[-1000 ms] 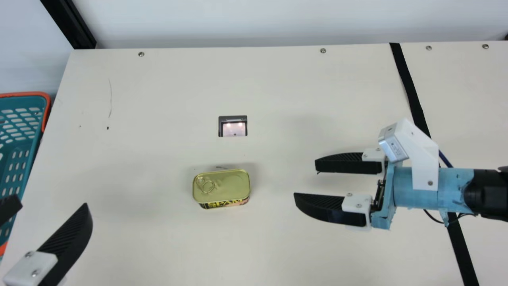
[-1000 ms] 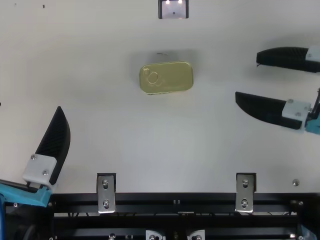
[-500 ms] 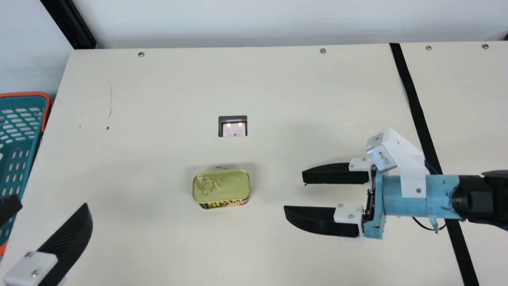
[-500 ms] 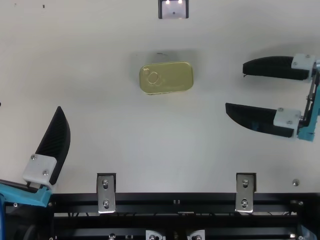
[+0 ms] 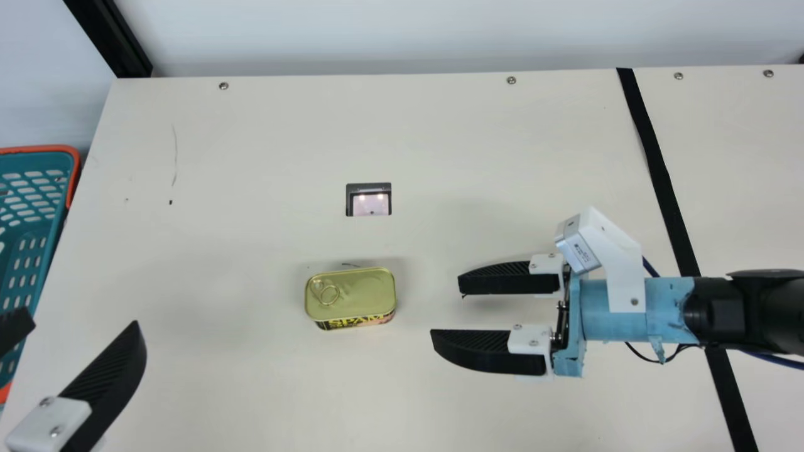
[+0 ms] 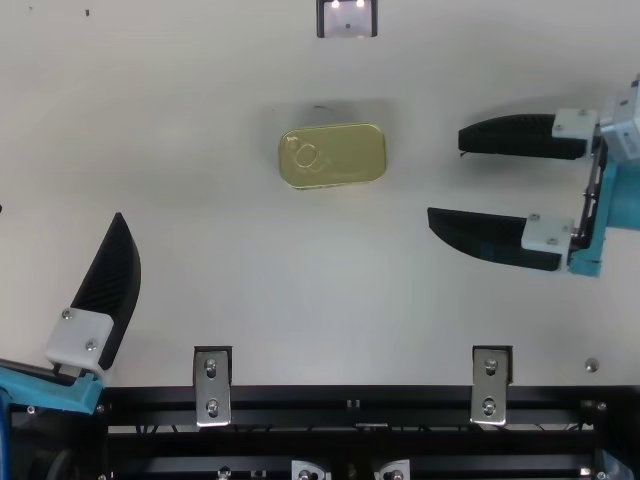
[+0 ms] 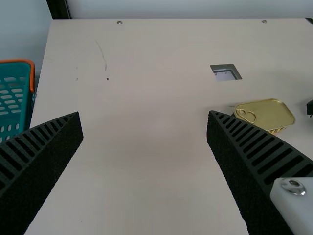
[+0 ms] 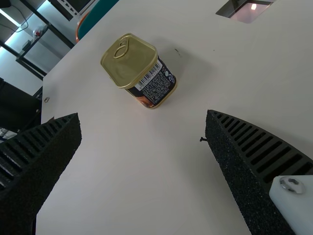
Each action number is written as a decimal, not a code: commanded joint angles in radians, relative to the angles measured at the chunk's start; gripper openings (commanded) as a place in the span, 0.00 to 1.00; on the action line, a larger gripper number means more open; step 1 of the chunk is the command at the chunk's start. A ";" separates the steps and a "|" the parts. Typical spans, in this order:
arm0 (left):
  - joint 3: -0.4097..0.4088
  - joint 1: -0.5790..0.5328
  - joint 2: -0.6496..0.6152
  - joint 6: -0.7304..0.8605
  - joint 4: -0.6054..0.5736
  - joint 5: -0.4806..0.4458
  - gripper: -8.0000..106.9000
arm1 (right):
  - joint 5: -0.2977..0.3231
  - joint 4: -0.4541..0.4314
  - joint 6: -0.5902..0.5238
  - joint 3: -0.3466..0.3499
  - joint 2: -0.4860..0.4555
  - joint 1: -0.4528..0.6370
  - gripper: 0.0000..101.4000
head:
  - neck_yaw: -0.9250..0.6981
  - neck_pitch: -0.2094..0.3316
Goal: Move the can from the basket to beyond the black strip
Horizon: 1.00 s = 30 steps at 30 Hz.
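Observation:
The gold-topped can (image 5: pixel 350 295) stands on the table between the two arms. My right gripper (image 5: pixel 445 312) is open to the can's right, a short gap from it. In the right wrist view the can (image 8: pixel 139 70) lies ahead of the open right gripper (image 8: pixel 143 115). My left gripper (image 5: pixel 85 317) is open at the main view's lower left; its own view shows the open left gripper (image 7: pixel 145 115) with nothing between its fingers. The black strip (image 5: pixel 659 172) crosses the table at the right, under my right arm. The teal basket (image 5: pixel 29 238) is at the far left.
A small square cutout (image 5: pixel 369 199) lies behind the can. A black rail with metal brackets (image 6: pixel 212 387) runs along the table's near edge. A black post (image 5: pixel 119 47) rises at the back left corner.
My right gripper has moved left toward the can and slightly toward the table's near edge, staying open. The can and my left gripper have kept still.

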<state>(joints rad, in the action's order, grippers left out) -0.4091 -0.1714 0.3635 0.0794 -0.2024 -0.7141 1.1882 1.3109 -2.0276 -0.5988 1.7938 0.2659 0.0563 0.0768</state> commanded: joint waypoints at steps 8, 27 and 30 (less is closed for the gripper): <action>0.000 0.000 0.000 0.000 0.000 0.000 0.85 | -0.025 0.046 -0.036 0.007 0.007 -0.024 1.00 | 0.000 0.005; 0.000 0.000 0.000 0.000 0.000 0.000 0.85 | -0.019 0.033 0.008 -0.012 -0.013 -0.028 1.00 | 0.000 0.005; 0.000 0.000 0.000 0.000 0.000 0.000 0.85 | -0.019 0.024 0.027 -0.014 -0.041 -0.028 1.00 | 0.000 0.005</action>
<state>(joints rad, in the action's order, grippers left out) -0.4091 -0.1714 0.3635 0.0794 -0.2024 -0.7141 1.1737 1.3451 -2.0184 -0.6130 1.7636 0.2392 0.0563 0.0768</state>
